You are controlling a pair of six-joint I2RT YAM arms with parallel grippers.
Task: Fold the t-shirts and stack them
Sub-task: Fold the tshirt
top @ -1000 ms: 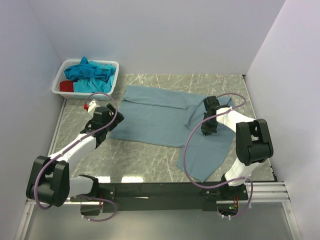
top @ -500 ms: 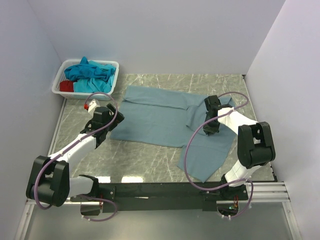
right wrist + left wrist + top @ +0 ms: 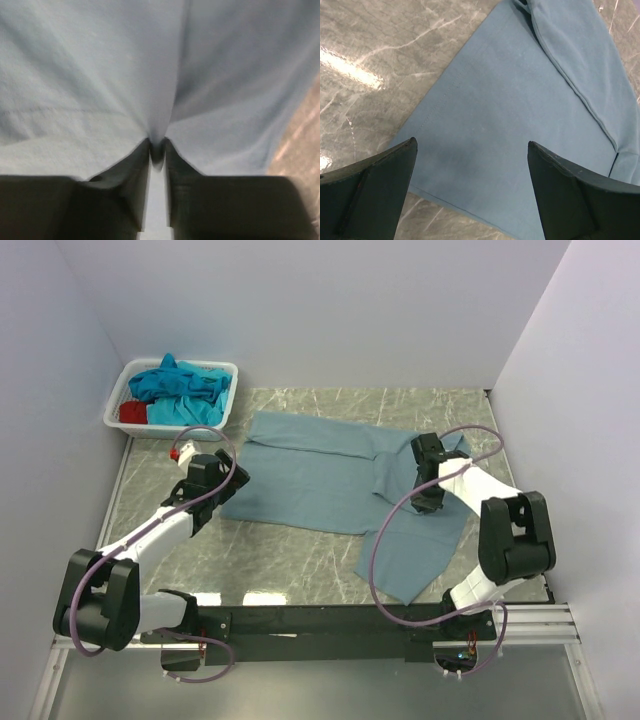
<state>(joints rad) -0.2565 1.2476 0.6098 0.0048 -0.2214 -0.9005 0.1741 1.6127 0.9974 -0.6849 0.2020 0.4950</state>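
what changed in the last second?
The right fingers, pinched on a fold of the grey-blue t-shirt, slid slightly to the right, tugging that side of the cloth along. The left fingers stayed open over the shirt's near-left corner; the basket is unchanged.

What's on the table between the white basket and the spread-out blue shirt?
Nothing: the top view shows only a narrow strip of bare marble table between basket and t-shirt.
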